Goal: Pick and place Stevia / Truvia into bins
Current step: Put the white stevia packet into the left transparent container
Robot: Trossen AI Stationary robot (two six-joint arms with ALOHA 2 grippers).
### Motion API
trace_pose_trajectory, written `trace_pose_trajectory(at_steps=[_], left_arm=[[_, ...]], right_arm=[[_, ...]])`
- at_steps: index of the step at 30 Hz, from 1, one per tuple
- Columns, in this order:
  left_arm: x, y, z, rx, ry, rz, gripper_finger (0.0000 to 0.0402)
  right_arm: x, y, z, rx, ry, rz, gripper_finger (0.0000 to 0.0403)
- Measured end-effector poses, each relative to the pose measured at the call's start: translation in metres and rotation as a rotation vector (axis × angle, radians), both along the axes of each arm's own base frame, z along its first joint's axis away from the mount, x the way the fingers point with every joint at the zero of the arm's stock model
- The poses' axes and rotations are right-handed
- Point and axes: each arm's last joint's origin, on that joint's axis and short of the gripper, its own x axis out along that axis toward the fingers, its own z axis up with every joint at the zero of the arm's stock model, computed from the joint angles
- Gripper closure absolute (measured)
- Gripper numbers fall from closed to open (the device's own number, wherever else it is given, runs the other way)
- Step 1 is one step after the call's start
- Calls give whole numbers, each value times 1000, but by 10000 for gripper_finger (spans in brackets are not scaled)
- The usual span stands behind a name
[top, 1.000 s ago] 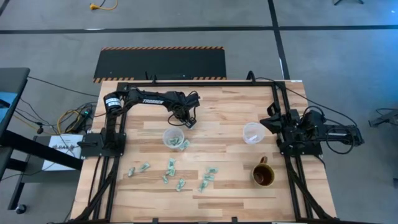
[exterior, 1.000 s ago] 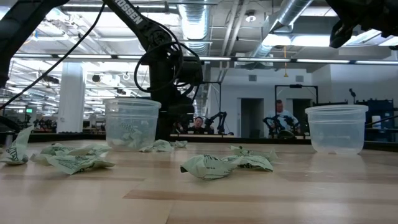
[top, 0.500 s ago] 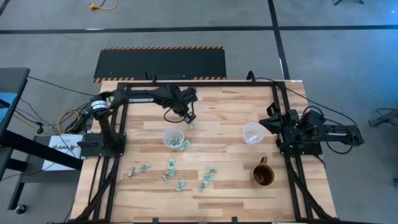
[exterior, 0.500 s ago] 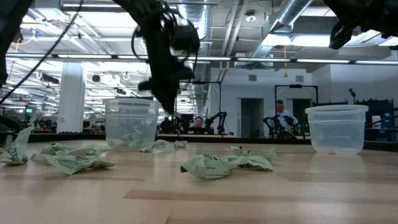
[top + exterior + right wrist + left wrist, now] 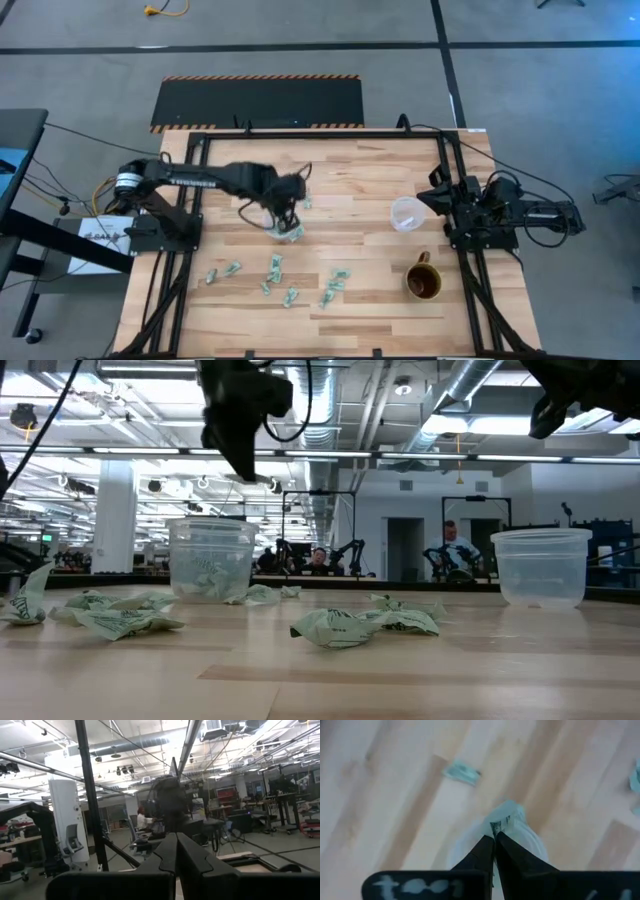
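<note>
Wooden counter (image 5: pixel 360 180), slatted, carrying the following. Left arm: extended across the counter's left half, its end effector (image 5: pixel 287 212) poised over the left bin (image 5: pixel 212 558), a clear round cup that already holds a few sachets; the fingers (image 5: pixel 487 851) are clenched together on a single green-and-white sachet (image 5: pixel 502 817) pinched at their tips, directly above the cup's mouth in the left wrist view. Right bin (image 5: pixel 407 214): a matching clear cup, standing on the right half of the counter, apart from the left one, just beside the right arm's base. Right arm: folded at the counter's right edge, waiting; its end effector (image 5: pixel 175 851) is clenched on nothing and points out into the room. Brown mug (image 5: pixel 423 281): with handle, near side of the right half, nearer than the right bin. Loose Stevia sachets (image 5: pixel 275 268): crumpled, scattered across the near-left part of the counter in several small clusters, nearer than the left bin; one lone sachet (image 5: pixel 307 203) lies just to the far right of the left bin. In the low view a crumpled pair of packets (image 5: pixel 365 625) lies between the two cups.
</note>
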Motion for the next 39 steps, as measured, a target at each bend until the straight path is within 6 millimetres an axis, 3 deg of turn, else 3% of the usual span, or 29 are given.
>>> trace_pose_trajectory(at_steps=[5, 14, 27, 39], left_arm=[[-3, -16, -15, -15, 55, -5, 401], [-11, -15, -47, -25, 102, 34, 401], [-9, -13, -50, -103, 78, 25, 399], [-9, -3, -50, -115, 71, 65, 287]], right_arm=[[0, 0, 0, 0, 0, 0, 403], [0, 0, 0, 0, 0, 0, 403], [0, 0, 0, 0, -1, 1, 403], [0, 0, 0, 0, 0, 0, 403]])
